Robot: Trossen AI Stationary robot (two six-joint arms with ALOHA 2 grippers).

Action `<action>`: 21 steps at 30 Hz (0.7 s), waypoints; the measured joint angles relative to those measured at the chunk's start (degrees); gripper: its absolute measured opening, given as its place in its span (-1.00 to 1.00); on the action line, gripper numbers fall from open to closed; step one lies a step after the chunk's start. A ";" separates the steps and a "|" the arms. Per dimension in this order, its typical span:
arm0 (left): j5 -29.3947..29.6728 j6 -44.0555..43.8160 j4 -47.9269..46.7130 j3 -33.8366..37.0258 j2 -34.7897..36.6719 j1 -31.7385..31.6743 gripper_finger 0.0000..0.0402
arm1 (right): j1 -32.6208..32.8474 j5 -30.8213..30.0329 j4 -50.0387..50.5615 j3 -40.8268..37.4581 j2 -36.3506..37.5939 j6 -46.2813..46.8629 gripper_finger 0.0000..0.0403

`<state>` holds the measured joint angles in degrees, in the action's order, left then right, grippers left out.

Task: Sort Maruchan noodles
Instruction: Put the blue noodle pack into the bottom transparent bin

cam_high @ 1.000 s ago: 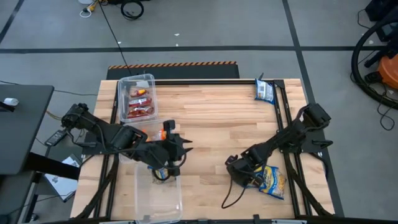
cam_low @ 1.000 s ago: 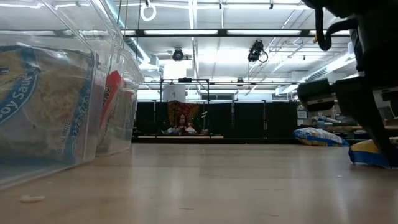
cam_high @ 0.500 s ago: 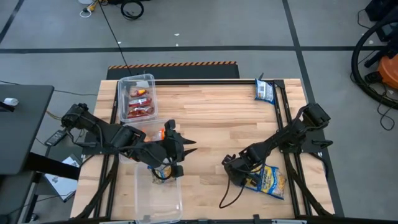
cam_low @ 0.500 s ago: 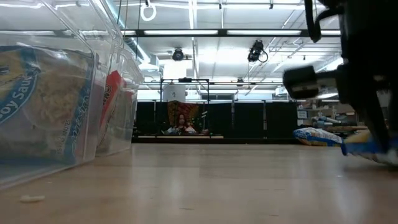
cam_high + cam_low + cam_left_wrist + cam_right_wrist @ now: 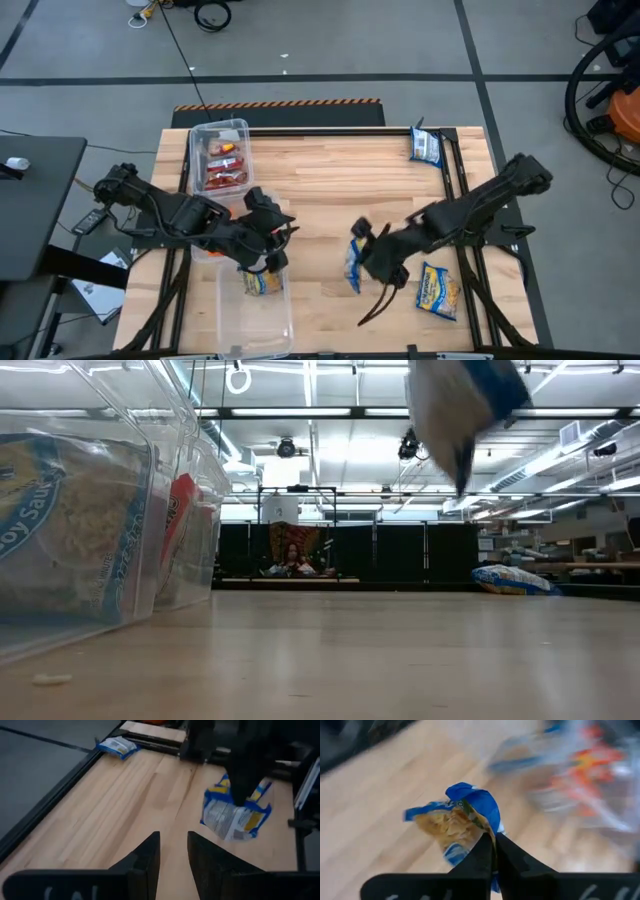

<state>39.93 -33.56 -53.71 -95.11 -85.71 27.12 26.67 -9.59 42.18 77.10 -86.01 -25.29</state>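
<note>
My right gripper (image 5: pixel 362 252) is over the table's middle, shut on a blue-and-yellow noodle packet (image 5: pixel 352 268), which shows high above the tabletop in the low view (image 5: pixel 462 405). A second blue-and-yellow packet (image 5: pixel 437 290) lies flat near the right edge, and a third (image 5: pixel 425 147) lies at the far right corner. My left gripper (image 5: pixel 281 234) hovers open and holding nothing at the far end of the near clear bin (image 5: pixel 280 330), where one blue-and-yellow packet (image 5: pixel 262 283) lies. The far clear bin (image 5: pixel 196 140) holds red packets (image 5: pixel 223 172). My right gripper pinches the blue-and-yellow packet between its two fingers at a crumpled edge (image 5: pixel 485 831). The packet is lifted clear of the table and hangs off the fingertips, as the left wrist view (image 5: pixel 235 816) also shows.
The three clear bins stand along the table's left side, one behind the other. Bare wood (image 5: pixel 340 185) spreads between the bins and the right arm. Black rails run along both sides of the table.
My right gripper has taken hold of one blue-and-yellow packet at the near right, lifted it clear and carried it left toward the table's middle; a second packet stayed where it lay. My left gripper has drawn back slightly toward the left.
</note>
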 joint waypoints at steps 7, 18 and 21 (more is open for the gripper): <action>-0.73 4.63 13.62 -0.07 -0.46 -2.22 -0.23 | -2.84 -13.51 0.68 2.54 6.91 19.81 -0.93; -4.52 4.88 25.76 -0.02 -8.93 -10.11 0.39 | -5.48 -25.49 1.89 2.53 7.76 22.72 -0.94; -4.82 3.34 25.03 -0.02 -10.51 -11.50 0.40 | -5.50 -26.96 1.03 2.52 7.60 22.71 -0.94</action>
<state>35.11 -30.22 -28.68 -95.13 -96.22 15.62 21.17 -36.55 43.21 79.61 -78.41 -2.58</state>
